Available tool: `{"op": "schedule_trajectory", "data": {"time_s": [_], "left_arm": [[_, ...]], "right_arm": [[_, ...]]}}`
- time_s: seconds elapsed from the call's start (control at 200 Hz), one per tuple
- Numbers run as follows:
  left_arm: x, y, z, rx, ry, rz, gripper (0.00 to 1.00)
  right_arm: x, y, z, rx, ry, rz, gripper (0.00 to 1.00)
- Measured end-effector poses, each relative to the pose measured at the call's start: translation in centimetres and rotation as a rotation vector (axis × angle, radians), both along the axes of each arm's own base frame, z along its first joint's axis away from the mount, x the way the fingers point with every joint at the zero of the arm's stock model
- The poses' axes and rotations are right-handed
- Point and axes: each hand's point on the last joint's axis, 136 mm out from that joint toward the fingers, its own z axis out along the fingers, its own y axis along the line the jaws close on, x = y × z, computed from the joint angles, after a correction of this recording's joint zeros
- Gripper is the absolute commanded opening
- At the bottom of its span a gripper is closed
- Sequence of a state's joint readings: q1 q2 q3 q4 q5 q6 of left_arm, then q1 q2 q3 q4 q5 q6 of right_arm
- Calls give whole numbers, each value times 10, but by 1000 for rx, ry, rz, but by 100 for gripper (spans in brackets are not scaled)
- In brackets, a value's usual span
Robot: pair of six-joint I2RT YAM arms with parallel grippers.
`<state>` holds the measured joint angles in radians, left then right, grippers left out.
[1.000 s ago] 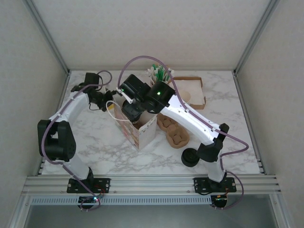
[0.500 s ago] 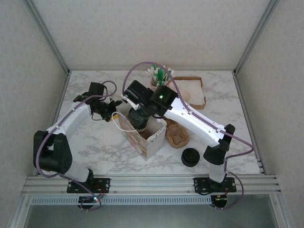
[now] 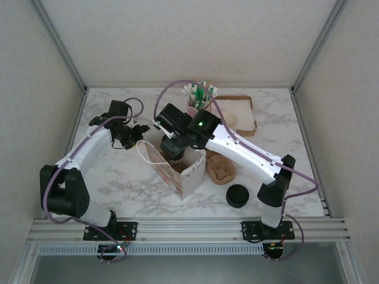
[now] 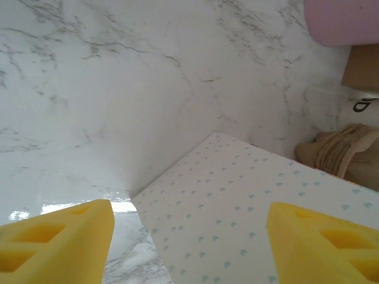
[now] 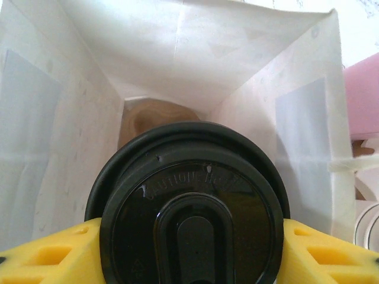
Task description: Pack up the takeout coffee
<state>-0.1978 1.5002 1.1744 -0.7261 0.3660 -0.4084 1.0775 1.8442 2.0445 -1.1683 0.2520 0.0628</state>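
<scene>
The right fingers (image 5: pixel 41 260) clamp the takeout coffee cup with a round black plastic lid (image 5: pixel 189 201) at its 3 and 9 o'clock sides, spread partway around it. The cup sits in the mouth of the open white paper bag (image 5: pixel 177 53). The left fingers (image 4: pixel 59 236) stand apart, gripping nothing, at the bag's 10 o'clock above the white marble counter (image 4: pixel 89 89).

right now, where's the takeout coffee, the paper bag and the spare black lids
takeout coffee (image 5: pixel 189 201), right wrist view, top of its black lid
paper bag (image 3: pixel 194 177), top external view, its near side wall
spare black lids (image 3: pixel 237 196), top external view, top of the stack
</scene>
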Motion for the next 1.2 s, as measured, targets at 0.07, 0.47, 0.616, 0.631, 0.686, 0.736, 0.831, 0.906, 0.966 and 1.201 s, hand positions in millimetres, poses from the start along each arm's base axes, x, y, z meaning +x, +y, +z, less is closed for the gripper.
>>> {"op": "schedule_trajectory", "data": {"time_s": [0.07,0.47,0.616,0.631,0.686,0.736,0.831,0.906,0.966,1.201], "left_arm": [[0,4,-4,9,14,5,68],[2,17,-10,21,35,34,68],[2,17,-11,22,39,35,68],[2,17,-11,21,39,35,68],[2,17,-12,22,41,35,68],[2,17,-13,22,45,35,68],[2,17,-15,23,50,35,68],[2,17,-16,24,53,36,68],[2,18,-17,24,56,36,68],[1,19,-22,27,75,39,68]], "right_arm": [[4,3,-5,-11,-7,-7,57],[8,9,-17,-40,12,-26,56],[8,6,-22,-50,21,-44,55],[8,5,-23,-53,23,-44,55],[7,4,-29,-68,31,-46,55],[6,2,-35,-82,40,-48,55],[5,0,-41,-95,49,-51,55],[6,2,-43,-87,45,-55,55],[7,5,-43,-76,41,-58,55],[14,14,-42,-40,15,-63,54]]}}
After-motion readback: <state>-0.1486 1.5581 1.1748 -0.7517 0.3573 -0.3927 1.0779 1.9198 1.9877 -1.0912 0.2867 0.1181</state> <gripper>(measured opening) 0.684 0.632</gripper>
